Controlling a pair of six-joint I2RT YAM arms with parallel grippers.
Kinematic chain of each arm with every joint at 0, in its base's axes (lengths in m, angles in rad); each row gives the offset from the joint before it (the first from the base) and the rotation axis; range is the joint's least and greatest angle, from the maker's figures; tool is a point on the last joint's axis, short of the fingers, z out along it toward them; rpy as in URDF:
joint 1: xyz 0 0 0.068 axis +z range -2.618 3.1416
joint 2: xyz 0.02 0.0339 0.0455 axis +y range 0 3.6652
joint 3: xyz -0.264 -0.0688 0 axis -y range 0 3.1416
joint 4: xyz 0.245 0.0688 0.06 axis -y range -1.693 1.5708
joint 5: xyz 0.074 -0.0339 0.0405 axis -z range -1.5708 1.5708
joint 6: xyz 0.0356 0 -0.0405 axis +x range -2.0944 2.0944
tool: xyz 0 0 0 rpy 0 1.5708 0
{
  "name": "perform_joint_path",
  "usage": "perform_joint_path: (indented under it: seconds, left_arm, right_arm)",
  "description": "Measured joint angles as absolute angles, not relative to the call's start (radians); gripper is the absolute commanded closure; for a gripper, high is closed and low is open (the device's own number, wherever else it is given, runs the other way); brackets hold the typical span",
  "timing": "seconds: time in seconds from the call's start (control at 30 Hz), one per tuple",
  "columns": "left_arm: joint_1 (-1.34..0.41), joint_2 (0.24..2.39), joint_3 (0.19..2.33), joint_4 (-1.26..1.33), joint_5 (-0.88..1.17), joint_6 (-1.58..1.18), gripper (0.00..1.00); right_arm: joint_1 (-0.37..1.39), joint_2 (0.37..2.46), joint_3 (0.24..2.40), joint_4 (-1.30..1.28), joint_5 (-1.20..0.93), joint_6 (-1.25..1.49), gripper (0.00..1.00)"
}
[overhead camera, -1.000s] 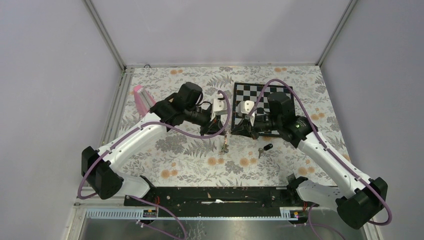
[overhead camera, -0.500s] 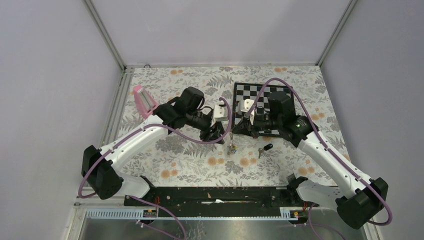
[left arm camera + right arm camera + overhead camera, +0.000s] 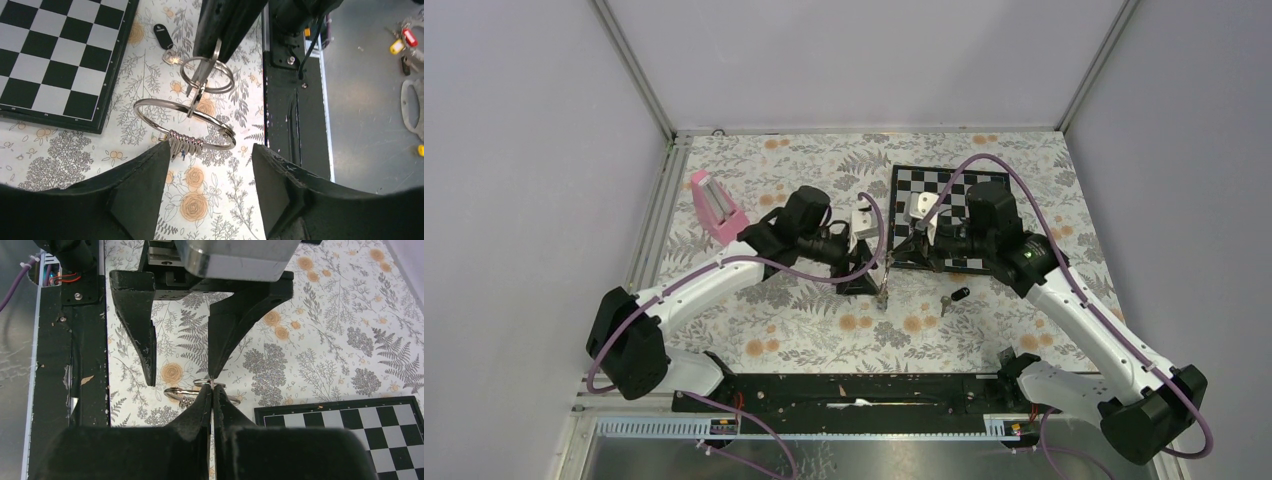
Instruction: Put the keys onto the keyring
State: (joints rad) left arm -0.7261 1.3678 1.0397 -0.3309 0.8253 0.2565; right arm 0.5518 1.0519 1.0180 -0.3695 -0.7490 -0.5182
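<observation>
While the right gripper [image 3: 212,392] holds its jaws pressed fully together on the top of the keyring [image 3: 192,107], a bunch of thin silver wire rings, the bunch hangs above the floral-patterned desk [image 3: 210,205]. From the left wrist view, a small double ring is pinched at the fingertips. A larger oval ring hangs below it, and a cluster of small coiled pieces sits on that ring's lower edge. A slim metal piece runs from the small ring down across the larger one. Whether it is another key cannot be told.

The left gripper [image 3: 210,149] faces the rings with its jaws well apart, one finger on either side of the larger ring. It grips nothing.

The small metal key and the black fob beside it lie flat on the desk. They are near an edge of the black-and-white chessboard [image 3: 50,55] and well apart from the hanging rings and from both grippers.

Assessment: the keyring is lifted and presented, which I judge to be preparation only. The key on the desk is not yet on the ring. It has to be picked up, a coil opened and the key slid on. The slim metal piece's status is unconfirmed. At best, I judge the task partly done.
</observation>
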Motion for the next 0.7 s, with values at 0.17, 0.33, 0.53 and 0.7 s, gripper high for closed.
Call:
perform_joint_path:
  seconds: [0.17, 0.33, 0.53, 0.7]
  left_arm:
    - [-0.725, 1.370, 1.023, -0.222, 0.834, 0.157, 0.28]
    - [-0.725, 1.391, 0.983, -0.131, 0.876, 0.085, 0.26]
    - [-0.725, 1.451, 0.971, -0.051, 0.886, -0.001, 0.30]
    - [-0.724, 1.475, 0.971, 0.006, 0.895, -0.057, 0.53]
  right_arm:
    - [0.542, 1.052, 1.018, -0.352, -0.740, -0.494, 1.00]
    - [0.535, 1.052, 1.018, -0.346, -0.733, -0.477, 1.00]
    - [0.528, 1.052, 1.018, -0.345, -0.724, -0.464, 1.00]
    - [0.524, 1.050, 1.018, -0.344, -0.723, -0.461, 1.00]
